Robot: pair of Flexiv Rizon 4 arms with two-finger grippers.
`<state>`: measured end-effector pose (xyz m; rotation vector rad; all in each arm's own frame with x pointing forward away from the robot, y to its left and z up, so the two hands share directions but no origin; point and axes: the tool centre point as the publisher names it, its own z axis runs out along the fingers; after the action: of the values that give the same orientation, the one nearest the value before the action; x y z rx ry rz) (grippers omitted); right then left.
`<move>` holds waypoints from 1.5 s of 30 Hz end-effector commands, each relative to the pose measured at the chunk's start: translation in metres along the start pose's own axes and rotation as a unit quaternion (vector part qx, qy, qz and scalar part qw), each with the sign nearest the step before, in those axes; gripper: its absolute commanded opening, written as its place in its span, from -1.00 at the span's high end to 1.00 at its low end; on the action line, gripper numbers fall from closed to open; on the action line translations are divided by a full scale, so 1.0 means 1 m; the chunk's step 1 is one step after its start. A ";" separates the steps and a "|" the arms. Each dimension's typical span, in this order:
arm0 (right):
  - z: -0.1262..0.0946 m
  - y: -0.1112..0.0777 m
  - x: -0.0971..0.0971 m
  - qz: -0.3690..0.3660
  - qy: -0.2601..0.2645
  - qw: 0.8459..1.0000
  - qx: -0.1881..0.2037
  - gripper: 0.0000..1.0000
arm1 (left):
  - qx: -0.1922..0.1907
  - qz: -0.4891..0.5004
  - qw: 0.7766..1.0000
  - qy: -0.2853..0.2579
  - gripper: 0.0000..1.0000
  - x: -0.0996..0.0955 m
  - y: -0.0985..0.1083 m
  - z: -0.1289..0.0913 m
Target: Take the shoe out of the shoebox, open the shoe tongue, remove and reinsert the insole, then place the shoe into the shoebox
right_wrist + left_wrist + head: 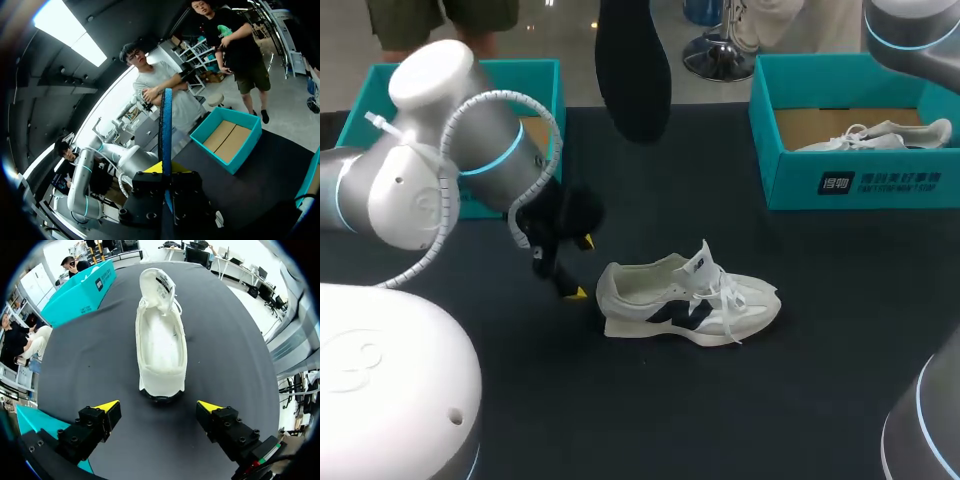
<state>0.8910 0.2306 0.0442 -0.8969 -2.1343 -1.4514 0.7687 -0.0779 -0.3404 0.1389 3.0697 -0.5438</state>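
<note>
The right gripper [166,172] clamps the dark insole [632,70] high above the table [820,350]; the left gripper [159,407], fingers spread, sits just behind the heel of the white sneaker [685,300]. Reinsertion likely goes best toe-first, with the heel steadied.

Right shoebox [790,165] front wall — dark label [880,183], small white print. Shoe [650,285] side — dark letter mark [688,316]. Tongue tag [163,283] illegible.

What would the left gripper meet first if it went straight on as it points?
Most likely the heel of the white shoe, straight ahead of the open left gripper, with only bare table between; depth is unclear.
</note>
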 end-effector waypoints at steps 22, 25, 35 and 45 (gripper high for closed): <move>0.001 0.001 0.000 0.001 -0.001 1.000 0.001 1.00 | -0.036 0.021 0.999 0.006 -1.00 0.019 0.012 -0.017; 0.001 0.001 0.000 0.001 -0.001 1.000 0.001 1.00 | -0.036 0.021 0.999 0.006 -1.00 0.019 0.012 -0.017; -0.021 0.007 0.006 0.002 -0.016 1.000 -0.001 1.00 | -0.036 0.021 0.999 0.006 -1.00 0.019 0.012 -0.017; -0.021 0.012 0.006 0.009 -0.022 1.000 0.003 1.00 | -0.036 0.021 0.999 0.006 -1.00 0.019 0.012 -0.017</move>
<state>0.8923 0.2140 0.0632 -0.9496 -2.1509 -1.4361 0.7517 -0.0597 -0.3294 0.2047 3.0858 -0.4314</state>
